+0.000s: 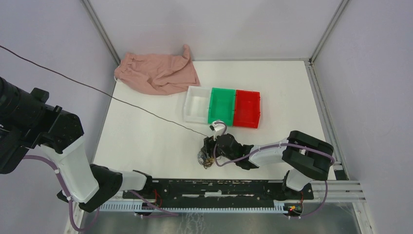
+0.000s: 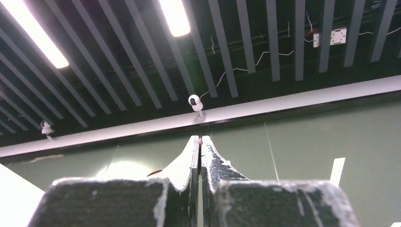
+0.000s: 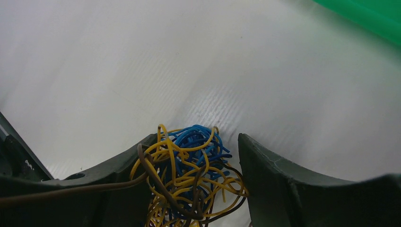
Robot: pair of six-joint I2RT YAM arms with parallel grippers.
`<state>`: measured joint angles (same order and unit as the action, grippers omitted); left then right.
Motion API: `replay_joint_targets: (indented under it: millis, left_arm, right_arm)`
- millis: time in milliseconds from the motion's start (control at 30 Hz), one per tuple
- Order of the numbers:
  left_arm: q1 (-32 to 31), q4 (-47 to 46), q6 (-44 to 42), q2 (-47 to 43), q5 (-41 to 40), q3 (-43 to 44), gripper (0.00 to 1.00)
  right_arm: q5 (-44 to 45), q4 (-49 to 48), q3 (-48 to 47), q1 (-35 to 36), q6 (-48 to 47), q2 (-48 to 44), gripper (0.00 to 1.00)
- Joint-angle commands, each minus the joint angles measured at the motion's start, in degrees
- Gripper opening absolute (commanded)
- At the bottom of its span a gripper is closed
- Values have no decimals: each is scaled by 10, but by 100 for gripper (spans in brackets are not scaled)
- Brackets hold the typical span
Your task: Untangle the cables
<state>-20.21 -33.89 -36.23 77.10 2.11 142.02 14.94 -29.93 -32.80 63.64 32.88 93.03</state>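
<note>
Right gripper (image 3: 196,141) stands with its jaws spread astride the knot of yellow-orange, blue and brown cables (image 3: 189,179). The knot lies on the white table (image 1: 146,146), just on the near side of the green bin (image 1: 222,106). Left gripper (image 2: 200,140), raised high, has its fingers pressed together, apparently nipping the dark brown strand (image 1: 146,109) that runs taut from the knot. Done well, the right pins the knot low while the left draws slowly, easing off at any snag. White bin (image 1: 196,105), green bin and red bin (image 1: 247,108) sit side by side, with nothing visible inside.
</note>
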Motion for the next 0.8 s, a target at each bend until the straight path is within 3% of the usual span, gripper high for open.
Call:
replay_joint_targets:
  millis: [0, 67, 267, 367, 500, 667, 767]
  left_arm:
    - [4, -14, -49, 5, 8, 1, 3]
    - [4, 43, -21, -16, -5, -37, 3]
    - [3, 190, 97, -127, 21, -276, 3]
    - [3, 273, 142, -131, 20, -297, 3]
    - [4, 310, 163, -130, 18, -299, 3]
    - [3, 352, 169, -136, 28, -298, 3]
    - [3, 387, 165, -140, 28, -298, 3]
  right_arm:
    - [34, -16, 38, -1, 15, -37, 69]
    - [35, -14, 50, -1, 11, -63, 70]
    - [10, 56, 10, -1, -42, -176, 71]
    - [-22, 87, -24, -1, -86, -202, 72]
    - [-47, 94, -52, 0, -134, -208, 71]
    - [-49, 129, -101, -6, -159, -177, 59]
    - [-58, 136, -119, -12, -162, -159, 32]
